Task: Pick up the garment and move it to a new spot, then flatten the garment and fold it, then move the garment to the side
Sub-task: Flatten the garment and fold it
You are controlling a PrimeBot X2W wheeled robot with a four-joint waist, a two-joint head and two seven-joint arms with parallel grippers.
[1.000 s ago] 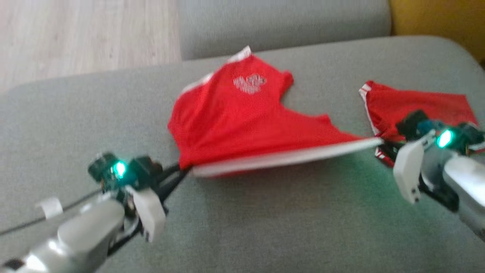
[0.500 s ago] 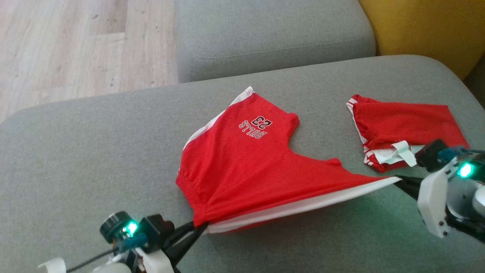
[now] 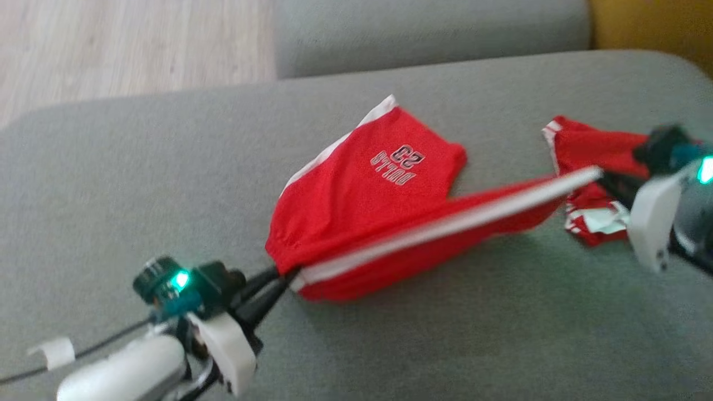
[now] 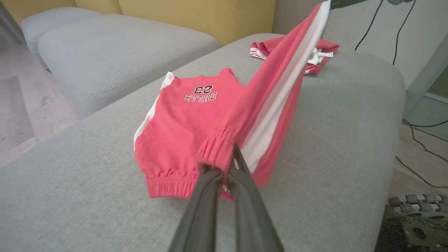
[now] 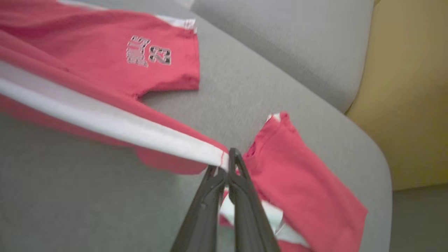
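Note:
The garment (image 3: 362,189) is a pair of red shorts with white side stripes and "BULLS 23" print, spread on the grey sofa cushion (image 3: 139,184). My left gripper (image 3: 287,274) is shut on its elastic waistband corner (image 4: 217,154) at the near left. My right gripper (image 3: 604,177) is shut on the hem end of the near white stripe (image 5: 213,157), raised above the cushion. The near leg (image 4: 280,94) is stretched taut between them and lifted, while the far leg (image 5: 140,52) lies flat.
A second folded red garment (image 3: 585,156) lies on the cushion at the right, just behind my right gripper (image 5: 301,189). Another grey cushion (image 3: 429,28) sits behind, a yellow backrest (image 3: 652,22) at far right, wood floor (image 3: 122,44) at far left.
Both grippers have lifted the near striped edge up and toward the far leg. The head camera has shifted between frames.

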